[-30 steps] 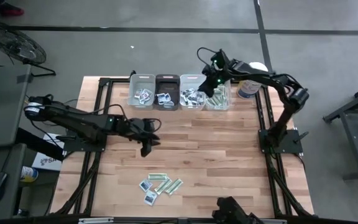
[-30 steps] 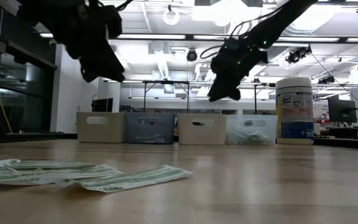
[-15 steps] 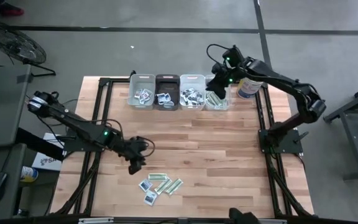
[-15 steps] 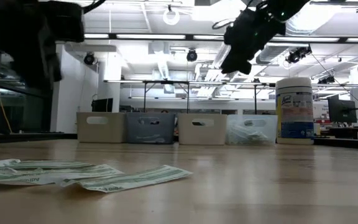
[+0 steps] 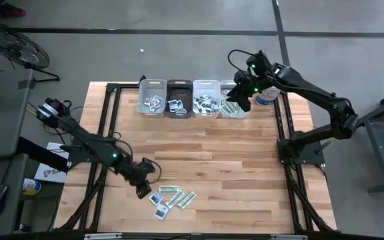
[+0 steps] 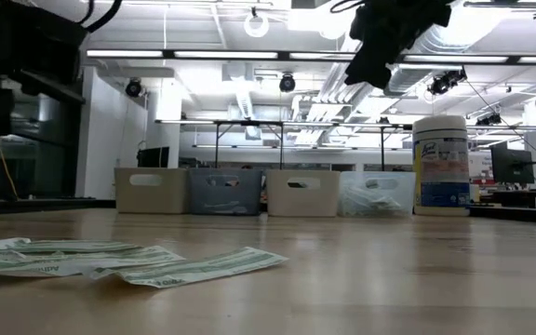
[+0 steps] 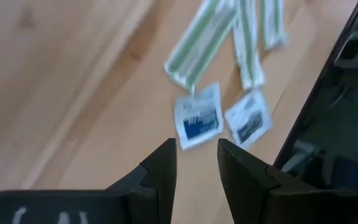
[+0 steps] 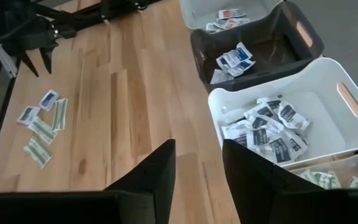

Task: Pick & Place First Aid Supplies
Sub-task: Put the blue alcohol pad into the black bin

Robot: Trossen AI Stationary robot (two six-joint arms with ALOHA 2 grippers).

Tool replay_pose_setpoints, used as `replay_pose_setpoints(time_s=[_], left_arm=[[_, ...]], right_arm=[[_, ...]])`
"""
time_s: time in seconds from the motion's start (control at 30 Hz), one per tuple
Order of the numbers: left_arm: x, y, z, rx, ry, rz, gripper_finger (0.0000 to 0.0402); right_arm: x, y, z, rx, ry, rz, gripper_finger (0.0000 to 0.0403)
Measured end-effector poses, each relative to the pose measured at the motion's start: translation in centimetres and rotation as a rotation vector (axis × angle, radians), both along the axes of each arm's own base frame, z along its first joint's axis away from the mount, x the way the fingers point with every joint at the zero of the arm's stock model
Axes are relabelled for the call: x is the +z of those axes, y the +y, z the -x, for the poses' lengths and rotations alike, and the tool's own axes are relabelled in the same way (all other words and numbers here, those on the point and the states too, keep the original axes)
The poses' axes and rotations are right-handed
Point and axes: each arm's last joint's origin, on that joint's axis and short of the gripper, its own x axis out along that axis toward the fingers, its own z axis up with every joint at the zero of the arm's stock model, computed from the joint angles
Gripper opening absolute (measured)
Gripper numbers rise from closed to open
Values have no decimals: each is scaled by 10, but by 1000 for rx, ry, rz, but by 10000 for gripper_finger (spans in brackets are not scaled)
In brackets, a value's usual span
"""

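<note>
Bins you have at the table's far edge: four (image 5: 193, 99)
Loose green-and-white strips (image 5: 179, 196) on the table: three
Loose white-and-blue packets (image 5: 157, 199): you see two
Canister (image 5: 267, 95): one

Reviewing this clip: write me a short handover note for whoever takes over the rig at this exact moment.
Left gripper: open, empty, low beside the loose packets at the table's near edge.
Right gripper: open, empty, raised over the rightmost bin in the back row of bins.
Done: all four bins hold sorted packets.
Left: several green-striped strips and blue-marked squares to pick and bin.
</note>
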Motion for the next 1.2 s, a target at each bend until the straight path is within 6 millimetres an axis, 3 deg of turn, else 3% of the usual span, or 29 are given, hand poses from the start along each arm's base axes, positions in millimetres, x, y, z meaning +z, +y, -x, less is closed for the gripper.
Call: replay_pose_setpoints(time_s=[0.3, 0.5, 0.67, 0.97, 1.2], left_arm=[[-9, -37, -26, -198, 12, -114, 115], [-34, -61, -39, -452, 54, -201, 115], [-48, -68, -43, -596, 65, -255, 115], [-38, -67, -44, -644, 121, -342, 115], [-10, -74, -53, -682, 96, -414, 115]], right_arm=[[1, 12, -2, 54, 17, 1, 126], [1, 17, -5, 81, 20, 3, 126], [1, 21, -7, 98, 23, 3, 126], [-1, 22, -6, 101, 38, -10, 126], [0, 22, -6, 98, 36, -12, 126]])
